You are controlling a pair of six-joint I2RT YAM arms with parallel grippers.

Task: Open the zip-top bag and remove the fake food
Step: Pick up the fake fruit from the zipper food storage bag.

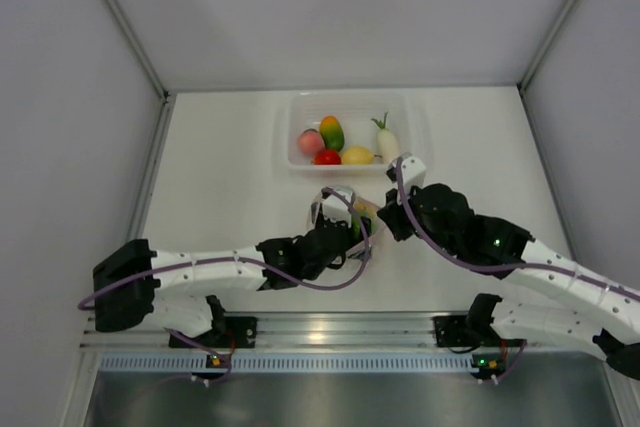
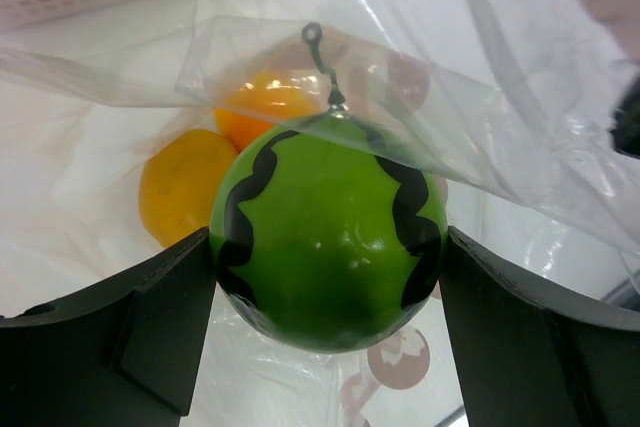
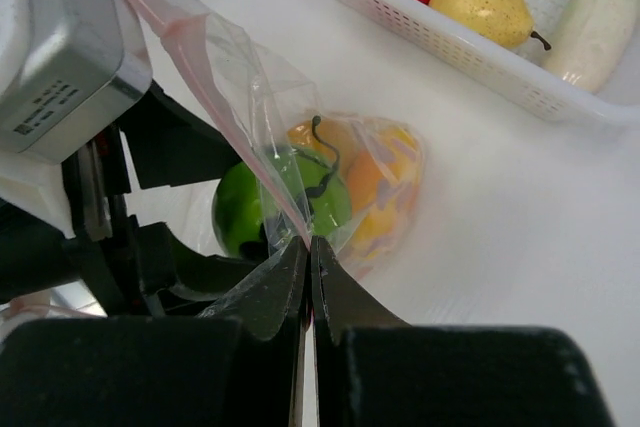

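The clear zip-top bag (image 3: pixel 215 77) lies open on the table, and my right gripper (image 3: pixel 308 245) is shut on its pink-red zip edge and holds it up. At the bag's mouth my left gripper (image 2: pixel 328 257) is shut on a green melon with black stripes (image 2: pixel 328 232), one finger (image 2: pixel 170 317) against each side. A flap of bag film drapes over the melon's top. Two orange pieces of fake food (image 2: pixel 185 182) lie deeper in the bag. In the top view both grippers meet just below the tub, the left (image 1: pixel 345 222) beside the right (image 1: pixel 375 209).
A white perforated tub (image 1: pixel 295 137) stands behind the bag. It holds a pink peach (image 1: pixel 311 141), a mango (image 1: pixel 332 131), a red tomato (image 1: pixel 327 157), a yellow pear (image 1: pixel 357 155) and a white radish (image 1: pixel 386 139). Walls enclose the table on three sides.
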